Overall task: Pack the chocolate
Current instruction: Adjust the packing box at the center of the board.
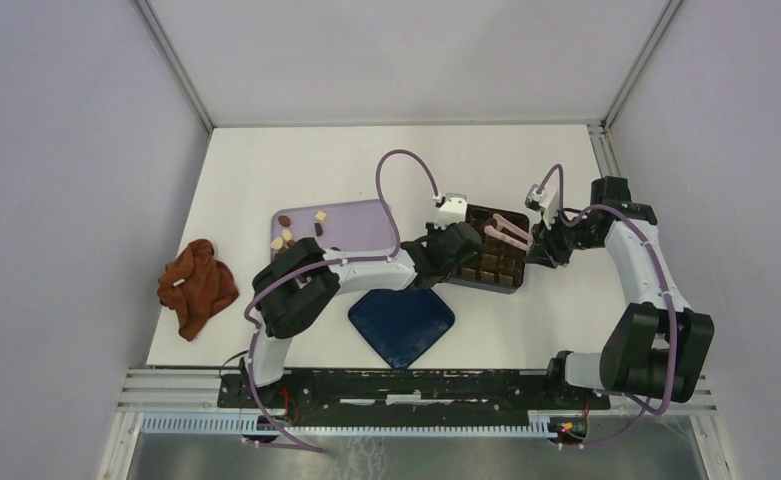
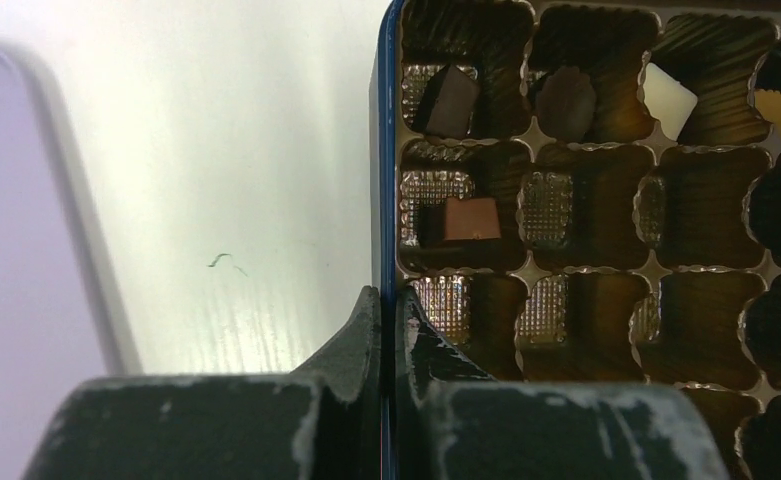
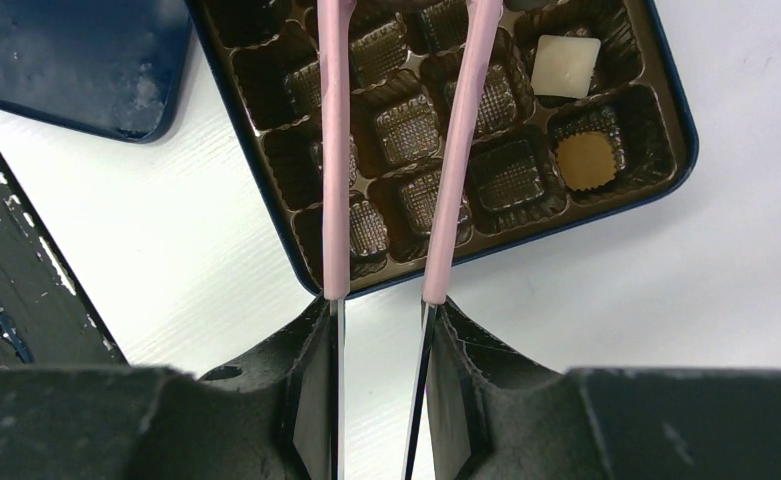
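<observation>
Loose chocolate pieces lie on a lavender tray. More chocolate sits in the brown cells of a blue-rimmed box: a dark piece, a brown square, a white square and a tan round one. My left gripper is shut on the box's left rim. My right gripper is shut on the pink tongs, whose two arms reach out over the box's cells. The tongs' tips are cut off at the top of the right wrist view.
The box's dark blue lid lies on the table in front of the box, near the arm bases. A reddish-brown cloth is crumpled at the table's left edge. The left arm stretches across the lavender tray's near side.
</observation>
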Available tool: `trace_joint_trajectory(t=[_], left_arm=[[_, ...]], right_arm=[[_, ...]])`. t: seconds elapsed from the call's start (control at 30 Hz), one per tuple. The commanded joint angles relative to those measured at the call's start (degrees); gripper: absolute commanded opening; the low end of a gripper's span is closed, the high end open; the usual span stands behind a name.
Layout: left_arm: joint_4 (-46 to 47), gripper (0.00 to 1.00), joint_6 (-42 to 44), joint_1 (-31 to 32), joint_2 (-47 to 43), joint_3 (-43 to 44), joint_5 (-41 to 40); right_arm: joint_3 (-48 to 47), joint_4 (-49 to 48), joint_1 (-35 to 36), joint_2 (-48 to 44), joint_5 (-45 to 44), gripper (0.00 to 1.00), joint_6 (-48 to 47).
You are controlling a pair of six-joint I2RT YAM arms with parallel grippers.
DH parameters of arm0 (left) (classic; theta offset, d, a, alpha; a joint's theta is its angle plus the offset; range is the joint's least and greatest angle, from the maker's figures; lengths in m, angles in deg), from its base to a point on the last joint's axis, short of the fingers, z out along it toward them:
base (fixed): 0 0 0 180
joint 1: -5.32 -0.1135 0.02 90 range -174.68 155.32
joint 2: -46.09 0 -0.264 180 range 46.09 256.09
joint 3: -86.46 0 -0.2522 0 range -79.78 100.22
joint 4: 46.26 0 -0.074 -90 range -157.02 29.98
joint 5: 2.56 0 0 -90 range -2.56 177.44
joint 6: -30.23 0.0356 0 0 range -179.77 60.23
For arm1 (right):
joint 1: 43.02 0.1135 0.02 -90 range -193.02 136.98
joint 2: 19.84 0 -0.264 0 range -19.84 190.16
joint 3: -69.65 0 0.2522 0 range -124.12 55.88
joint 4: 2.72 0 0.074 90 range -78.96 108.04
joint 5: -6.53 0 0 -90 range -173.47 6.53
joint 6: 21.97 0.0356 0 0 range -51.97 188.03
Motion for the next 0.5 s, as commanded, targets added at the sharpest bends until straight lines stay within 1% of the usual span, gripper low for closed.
trace_joint_trajectory(t=[0.0, 0.17, 0.33, 0.47], left_arm=[[-0.76, 0.02, -8.80, -2.34, 2.82, 4.38, 7.00], [-2.43, 0.03, -10.49, -3.42, 4.39, 5.25, 10.57], [-3.35, 0.28, -11.26, -3.93, 4.26, 5.01, 11.22], [-3.77, 0.41, -11.34, -3.87, 1.92, 4.09, 11.15]], right_arm=[[-0.23, -2.14, -0.14, 0.88, -0.88, 0.24, -1.09], [0.38, -3.17, 0.02, 1.90, -2.21, 0.23, -0.29], [0.32, -4.48, 1.66, 4.26, -4.67, 0.23, 1.70], [-0.07, -6.56, 4.51, 5.28, -7.26, 0.23, 3.83]])
